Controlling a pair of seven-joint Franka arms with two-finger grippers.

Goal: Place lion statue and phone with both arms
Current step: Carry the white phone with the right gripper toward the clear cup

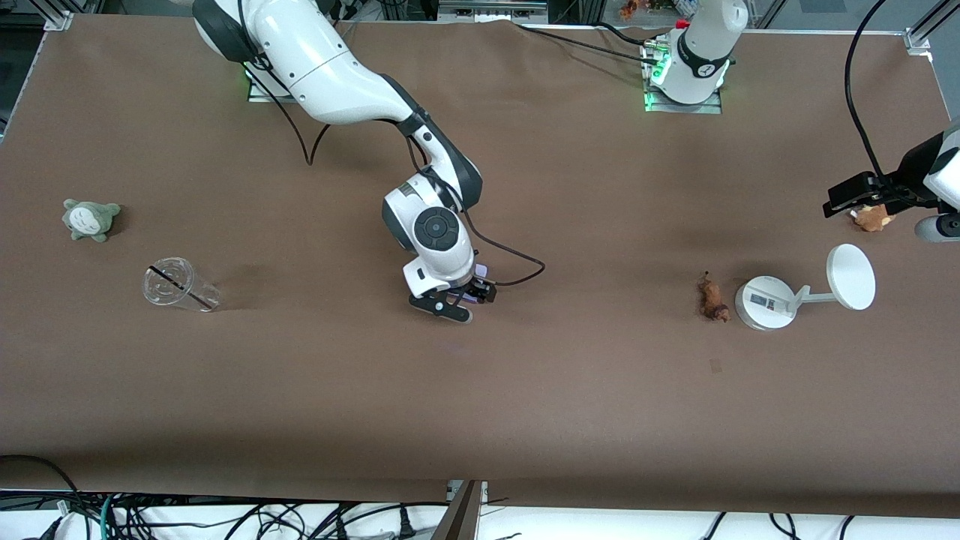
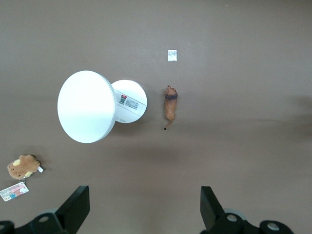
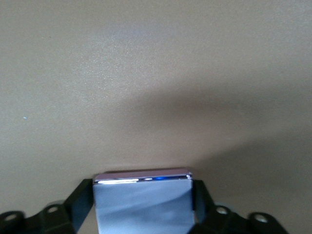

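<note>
Right tool [image 1: 459,298], over the middle of the bench [image 1: 525,390], is closing its fingers around the phone [image 3: 142,202]; only a lavender sliver of the phone shows beside the wrist in the front view. Left tool [image 2: 141,207], at the left arm's end of the bench, hangs with its fingers [image 2: 77,204] spread wide and nothing between them, over bare bench near a brown plush [image 2: 23,166] with a tag. White stand [image 1: 765,301] with a round disc [image 1: 850,277] rests on the bench. Lion statue [image 1: 712,298] lies on the bench just beside the stand's base, apart from both tools. Clear cup [image 1: 178,284] lies on its side toward the right arm's end, near a small grey-green plush [image 1: 90,218].
</note>
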